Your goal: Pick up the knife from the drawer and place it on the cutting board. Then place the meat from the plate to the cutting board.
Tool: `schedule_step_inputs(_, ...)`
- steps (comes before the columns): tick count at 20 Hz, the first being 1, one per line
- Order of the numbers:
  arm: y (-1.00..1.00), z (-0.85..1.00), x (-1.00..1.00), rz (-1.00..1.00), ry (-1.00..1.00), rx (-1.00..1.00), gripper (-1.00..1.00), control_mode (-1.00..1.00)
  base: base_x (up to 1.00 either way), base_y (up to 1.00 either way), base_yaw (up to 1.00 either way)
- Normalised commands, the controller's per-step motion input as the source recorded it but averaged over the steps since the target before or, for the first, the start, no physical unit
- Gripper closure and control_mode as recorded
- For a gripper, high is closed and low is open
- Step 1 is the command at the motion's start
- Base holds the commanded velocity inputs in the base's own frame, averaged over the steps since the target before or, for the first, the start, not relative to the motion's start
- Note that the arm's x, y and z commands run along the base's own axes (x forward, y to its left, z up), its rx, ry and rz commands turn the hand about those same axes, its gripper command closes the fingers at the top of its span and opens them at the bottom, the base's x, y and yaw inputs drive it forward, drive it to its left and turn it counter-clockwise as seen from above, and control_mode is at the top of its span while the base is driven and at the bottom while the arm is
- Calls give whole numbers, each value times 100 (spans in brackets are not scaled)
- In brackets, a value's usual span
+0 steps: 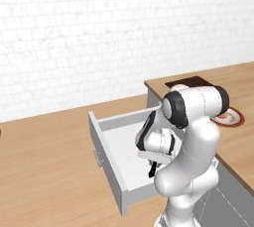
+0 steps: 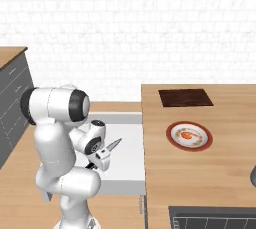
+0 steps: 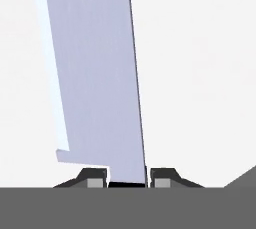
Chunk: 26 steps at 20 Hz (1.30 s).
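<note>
Arm is folded down low over the open drawer (image 1: 111, 144), hand inside the drawer's white cavity.

Gripper (image 3: 129, 182) has its two fingertips (image 3: 94, 179) set close on either side of the knife (image 3: 100, 73), right where blade meets handle. Looks like a pinch on the knife; contact itself sits at the bottom edge of the hand view, so I'd call it likely rather than certain. The blade runs straight away from the fingers, a long pale silver slab against the drawer's white floor.

From the right base view the silver blade of the knife (image 2: 113, 145) sticks out past the hand, angled up and to the right, above the drawer (image 2: 131, 160) floor. Can't tell if the tip is lifted clear or just resting.

In the left base view the gripper (image 1: 153, 167) points down into the drawer, the knife's black handle just visible beneath the wrist.

Cutting board (image 2: 185, 97) lies flat on the wooden counter (image 2: 220, 173), toward the back by the wall. Plate (image 2: 189, 145) sits nearer than the board, apart from it. Meat (image 2: 187, 135) rests on the plate's white centre.

Left base view: board (image 1: 188, 82) is partly hidden behind the arm's shoulder, plate (image 1: 237, 118) peeks out to its right.
</note>
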Motion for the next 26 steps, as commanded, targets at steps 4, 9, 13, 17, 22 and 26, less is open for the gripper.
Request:
schedule_step_inputs(4,10,100,0,0,0,-10,100,-100,0,0,0)
schedule_step_inputs(9,12,100,24,0,5,-13,100,-100,0,0,0)
schedule_step_inputs(13,0,100,24,3,12,-7,100,-100,0,0,0)
schedule_step_inputs(17,0,100,0,4,13,0,100,-100,0,0,0)
schedule_step_inputs(22,0,100,6,2,22,0,100,-100,0,0,0)
schedule_step_inputs(26,-10,90,-20,12,7,0,100,-100,0,0,0)
